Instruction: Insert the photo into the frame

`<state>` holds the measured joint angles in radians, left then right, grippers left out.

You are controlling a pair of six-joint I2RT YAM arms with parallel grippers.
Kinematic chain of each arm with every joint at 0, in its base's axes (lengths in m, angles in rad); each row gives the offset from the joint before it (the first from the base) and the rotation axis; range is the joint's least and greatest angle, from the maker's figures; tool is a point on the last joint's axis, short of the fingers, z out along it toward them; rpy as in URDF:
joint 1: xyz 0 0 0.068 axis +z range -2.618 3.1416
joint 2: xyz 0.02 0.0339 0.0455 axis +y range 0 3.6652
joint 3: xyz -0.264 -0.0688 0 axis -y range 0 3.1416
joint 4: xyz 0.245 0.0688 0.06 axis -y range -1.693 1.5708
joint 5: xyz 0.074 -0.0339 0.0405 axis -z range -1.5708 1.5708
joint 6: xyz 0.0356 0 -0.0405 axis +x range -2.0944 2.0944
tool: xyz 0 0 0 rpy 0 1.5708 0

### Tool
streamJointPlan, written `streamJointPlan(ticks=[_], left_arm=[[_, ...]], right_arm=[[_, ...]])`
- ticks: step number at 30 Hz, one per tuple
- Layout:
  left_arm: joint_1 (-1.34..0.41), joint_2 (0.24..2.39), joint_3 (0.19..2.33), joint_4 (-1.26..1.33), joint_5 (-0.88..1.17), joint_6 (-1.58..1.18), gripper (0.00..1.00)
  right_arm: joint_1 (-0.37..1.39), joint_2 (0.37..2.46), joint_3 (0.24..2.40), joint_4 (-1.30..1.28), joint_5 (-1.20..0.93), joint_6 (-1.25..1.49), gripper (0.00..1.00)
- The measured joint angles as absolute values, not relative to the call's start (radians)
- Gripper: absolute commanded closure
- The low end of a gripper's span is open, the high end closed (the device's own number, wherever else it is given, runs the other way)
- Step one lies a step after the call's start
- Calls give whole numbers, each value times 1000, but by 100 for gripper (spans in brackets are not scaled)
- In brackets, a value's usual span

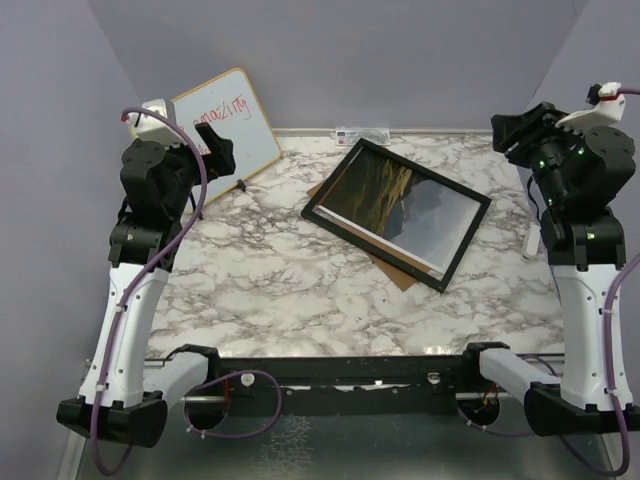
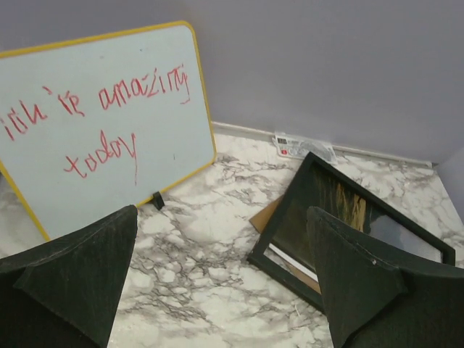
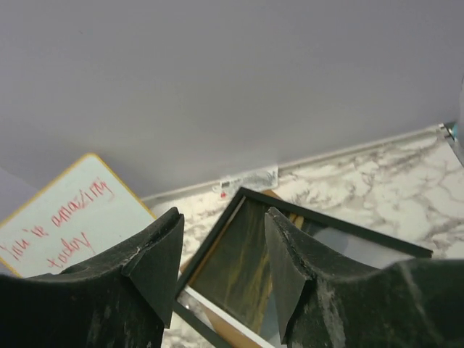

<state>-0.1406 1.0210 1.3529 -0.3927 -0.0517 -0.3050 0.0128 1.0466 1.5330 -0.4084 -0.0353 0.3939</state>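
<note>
Top view: black narrow-railed rectangular picture frame (image 1: pixel 345 231) lying flat, black face up, mid-right on marble-patterned bench (image 1: pixel 260 290). Glossy rectangular photo of grey mountains and golden hills (image 1: pixel 400 205) showing inside the rails, plain brown board (image 1: pixel 398 276) peeking out underneath.

Left wrist: left gripper (image 2: pixel 221 212) hovering well apart from the frame, jaws standing wide apart, empty.

Right wrist: right gripper (image 3: pixel 223 214) hanging above the frame, jaws partly apart, gripping nothing.

Photo not properly placed, brown gap showing beside its white edge, task not done yet. Properly backed? Can't tell.
</note>
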Motion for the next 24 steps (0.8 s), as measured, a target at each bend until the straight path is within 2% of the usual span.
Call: streamJointPlan(ticks=[6,10,15,19,24], left_arm=[[-158,1060,1259,-333,-4,-363,1],[-159,1116,1209,-268,80,-404,1],[-160,1206,1150,-173,184,-463,1],[-165,1296,1147,-153,187,-517,1],[-166,1356,1140,-152,118,-562,1]], right_arm=[[13,1086,1491,-490,-63,399,42],[13,1166,1479,-547,-162,373,42],[33,1266,1325,-580,-316,354,41],[176,1340,1218,-602,-331,324,41],[337,1414,1182,-608,-322,283,44]])
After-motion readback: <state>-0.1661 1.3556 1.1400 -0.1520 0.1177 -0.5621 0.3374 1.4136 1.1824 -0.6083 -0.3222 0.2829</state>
